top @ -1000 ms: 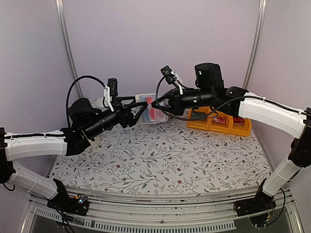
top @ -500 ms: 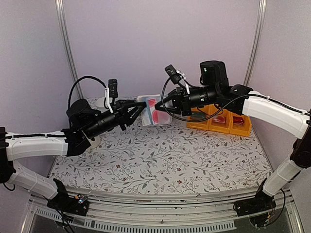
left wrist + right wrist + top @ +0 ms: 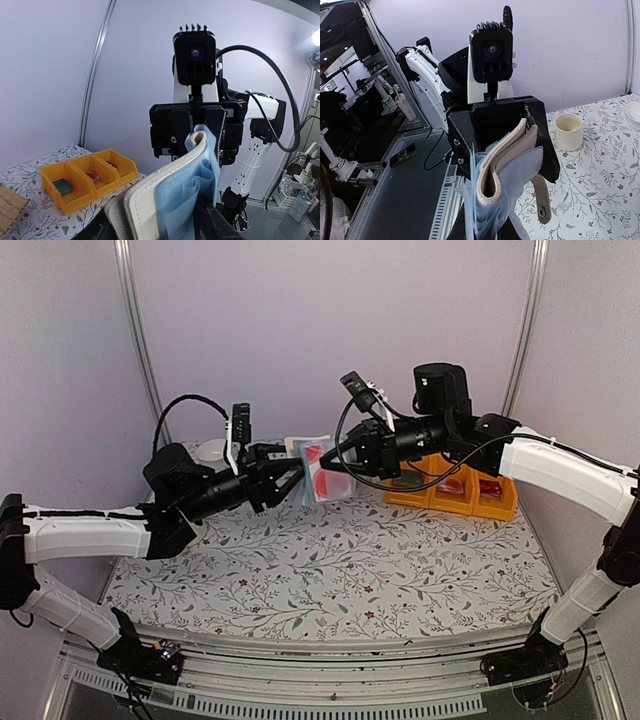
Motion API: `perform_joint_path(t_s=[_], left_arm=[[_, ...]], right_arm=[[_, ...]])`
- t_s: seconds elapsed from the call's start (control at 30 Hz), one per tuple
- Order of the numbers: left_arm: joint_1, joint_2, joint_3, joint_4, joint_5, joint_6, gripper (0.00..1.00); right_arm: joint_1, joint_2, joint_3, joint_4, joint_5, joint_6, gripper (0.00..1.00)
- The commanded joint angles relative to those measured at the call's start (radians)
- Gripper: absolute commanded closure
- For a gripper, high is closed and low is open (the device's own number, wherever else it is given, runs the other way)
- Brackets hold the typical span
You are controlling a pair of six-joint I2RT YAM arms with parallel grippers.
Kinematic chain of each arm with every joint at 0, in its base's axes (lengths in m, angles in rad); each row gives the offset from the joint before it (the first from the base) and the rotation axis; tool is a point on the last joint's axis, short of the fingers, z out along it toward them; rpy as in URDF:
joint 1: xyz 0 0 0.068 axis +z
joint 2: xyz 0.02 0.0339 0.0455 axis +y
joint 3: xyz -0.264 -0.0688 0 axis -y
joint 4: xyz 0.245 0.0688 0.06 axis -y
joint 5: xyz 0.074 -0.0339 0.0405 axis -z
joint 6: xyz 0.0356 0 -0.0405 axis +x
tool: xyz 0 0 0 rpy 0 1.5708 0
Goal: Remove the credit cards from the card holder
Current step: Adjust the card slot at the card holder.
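Beige and cream-edged, the card holder hangs in the air over the far side of the surface, its long axis running from one arm to the other. My right pincer is clamped on its right end. The left pincer straddles the opposite end, half spread; whether it grips I cannot tell. A red-pink card shows inside, so I judge the left arm should do the pulling.

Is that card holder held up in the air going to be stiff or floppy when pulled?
Probably floppy: the card holder bends over at its top edge. Its glossy plastic pockets look slippery, and the snap strap dangles loose, likely to swing.
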Motion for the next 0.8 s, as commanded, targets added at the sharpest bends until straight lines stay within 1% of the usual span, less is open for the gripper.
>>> perform_joint_path(t_s=[0.0, 0.07, 0.17, 0.27, 0.4, 0.5, 0.6, 0.67, 0.77], left_arm=[[-0.027, 0.019, -0.073, 0.131, 0.192, -0.008, 0.48], [-0.026, 0.013, -0.097, 0.177, 0.227, -0.016, 0.47], [-0.026, 0.018, -0.091, 0.188, 0.298, -0.016, 0.48], [-0.026, 0.023, -0.089, 0.216, 0.352, -0.018, 0.43], [-0.026, 0.001, -0.121, 0.259, 0.361, 0.014, 0.36], [-0.027, -0.026, -0.15, 0.257, 0.347, 0.047, 0.31], [-0.029, -0.046, -0.15, 0.22, 0.323, 0.069, 0.31], [-0.03, -0.049, -0.137, 0.186, 0.307, 0.078, 0.33], [-0.03, -0.047, -0.134, 0.206, 0.305, 0.074, 0.33]], right_arm=[[0.029, -0.023, 0.029, 0.079, -0.023, -0.007, 0.98], [0.028, -0.025, 0.03, 0.076, -0.04, -0.01, 0.98], [0.028, -0.026, 0.033, 0.069, -0.053, -0.014, 0.98], [0.029, -0.029, 0.039, 0.053, -0.055, -0.023, 0.98], [0.025, -0.033, 0.045, 0.025, -0.055, -0.043, 0.98], [0.022, -0.031, 0.046, 0.012, -0.05, -0.051, 0.98], [0.022, -0.032, 0.047, 0.01, -0.052, -0.053, 0.98], [0.023, -0.033, 0.048, 0.006, -0.048, -0.053, 0.98], [0.023, -0.03, 0.049, -0.008, -0.024, -0.053, 0.98]])
